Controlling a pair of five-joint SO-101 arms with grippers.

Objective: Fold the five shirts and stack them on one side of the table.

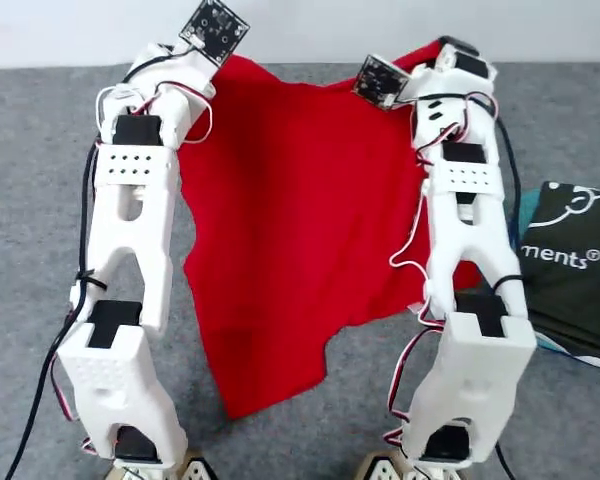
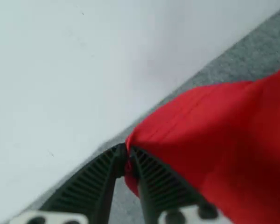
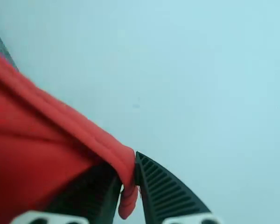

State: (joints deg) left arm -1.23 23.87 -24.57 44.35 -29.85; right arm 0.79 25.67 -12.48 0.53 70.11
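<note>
A red shirt is stretched out over the grey table between both arms, its far edge raised. My left gripper is shut on one far corner of the red shirt, near the table's back edge at the left. My right gripper is shut on the other far corner, a rolled hem of the red shirt. In the high view the left arm stands along the shirt's left side and the right arm along its right side.
A folded dark shirt with white print lies on top of other folded cloth at the table's right side. Grey table covering shows to the left of the arms. A pale wall runs behind the table.
</note>
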